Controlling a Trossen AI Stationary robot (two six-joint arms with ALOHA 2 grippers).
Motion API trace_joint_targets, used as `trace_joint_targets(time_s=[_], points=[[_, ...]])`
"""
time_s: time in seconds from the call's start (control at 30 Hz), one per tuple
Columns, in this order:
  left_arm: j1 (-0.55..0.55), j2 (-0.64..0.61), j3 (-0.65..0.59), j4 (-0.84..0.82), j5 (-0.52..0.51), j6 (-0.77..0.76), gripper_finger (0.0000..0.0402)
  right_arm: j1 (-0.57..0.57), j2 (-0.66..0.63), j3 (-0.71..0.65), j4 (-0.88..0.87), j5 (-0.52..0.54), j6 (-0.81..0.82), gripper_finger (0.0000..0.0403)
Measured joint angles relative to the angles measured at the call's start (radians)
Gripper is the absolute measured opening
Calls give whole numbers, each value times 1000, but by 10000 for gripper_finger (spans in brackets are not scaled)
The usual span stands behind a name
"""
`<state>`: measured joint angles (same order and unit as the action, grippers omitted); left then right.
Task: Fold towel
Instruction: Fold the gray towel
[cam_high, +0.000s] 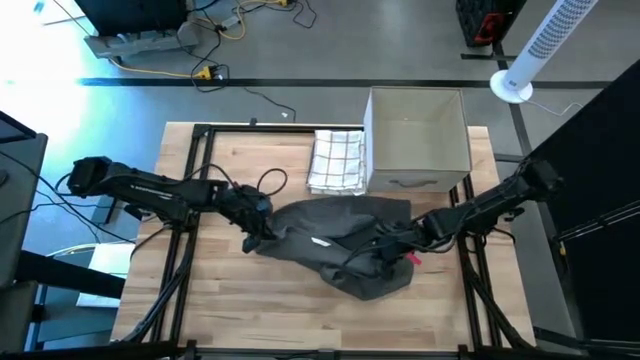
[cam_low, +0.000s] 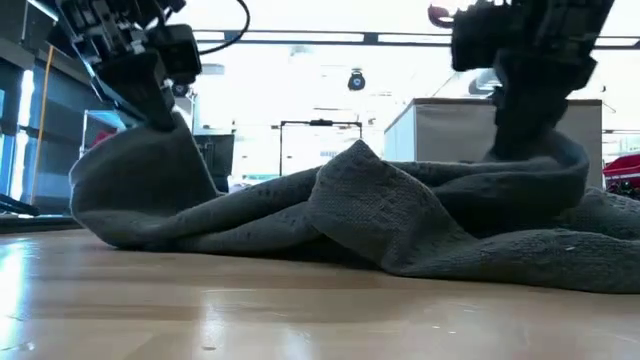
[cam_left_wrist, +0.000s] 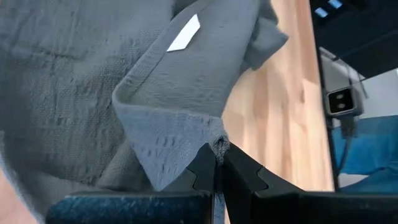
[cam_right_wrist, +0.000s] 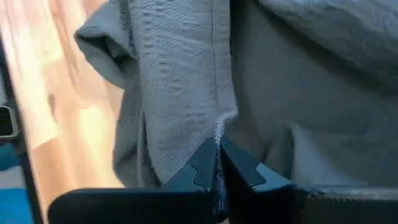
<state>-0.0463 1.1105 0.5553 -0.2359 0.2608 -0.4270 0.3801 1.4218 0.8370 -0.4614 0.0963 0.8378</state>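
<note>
Item: grey towel (cam_high: 345, 240), one, lying crumpled near the middle of the wooden table (cam_high: 250, 310), just in front of the beige box (cam_high: 418, 140) and the folded checked cloth (cam_high: 337, 160)

Handling, as I judge it: soft and limp, light, no stiffness of its own; it drapes and sags between my two holds and humps into a ridge in the middle in the low view. It should not slip from pinched fingers but will bunch and drag on the wood if I pull it low. Nothing fragile

Where to hold: at hemmed corners or edges. A white label (cam_left_wrist: 184, 33) marks one face

Material and shape: woven cotton-like fabric with a waffle or crinkle texture, stitched hem, dull mid-grey; at present a heap of folds, no edge lying straight

Left gripper (cam_left_wrist: 216, 163): at the towel's left end, pinched tight on a hemmed corner, lifted a little off the table

Right gripper (cam_right_wrist: 217, 158): at the towel's right end, closed on a hemmed edge in the same way, cloth hanging down from it

Table: pale wood planks, smooth, slightly glossy
</note>
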Motion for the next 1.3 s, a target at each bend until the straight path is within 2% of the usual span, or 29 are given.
trace_joint_targets(time_s=[0.17, 0.3, 0.4, 0.57, 0.7, 0.8, 0.87, 0.97, 1.2, 1.3], points=[[7, 24, 0, 14, -1, -7, 4, -29, -27, 8, -141, -21, 146, 2], [8, 28, 0, 35, -2, -7, 4, -94, -44, 13, -205, -164, 295, 33], [10, 28, 0, 63, -2, 2, 4, -118, -47, 13, -203, -257, 309, 72], [15, 28, 1, 79, -3, 2, 4, -133, -47, 13, -203, -338, 311, 142], [15, 28, 1, 80, -3, 3, 4, -132, -47, 13, -204, -352, 317, 180], [15, 28, 1, 80, -3, 3, 4, -132, -42, 13, -207, -330, 310, 188], [15, 28, 1, 81, -3, 3, 4, -132, -41, 13, -214, -301, 309, 182], [15, 28, 1, 82, -3, 4, 4, -132, -41, 13, -231, -267, 314, 150], [15, 28, 1, 82, -3, 11, 4, -132, -41, 13, -222, -293, 284, 18], [15, 28, 1, 83, -3, 18, 4, -132, -41, 13, -219, -305, 279, 8]])
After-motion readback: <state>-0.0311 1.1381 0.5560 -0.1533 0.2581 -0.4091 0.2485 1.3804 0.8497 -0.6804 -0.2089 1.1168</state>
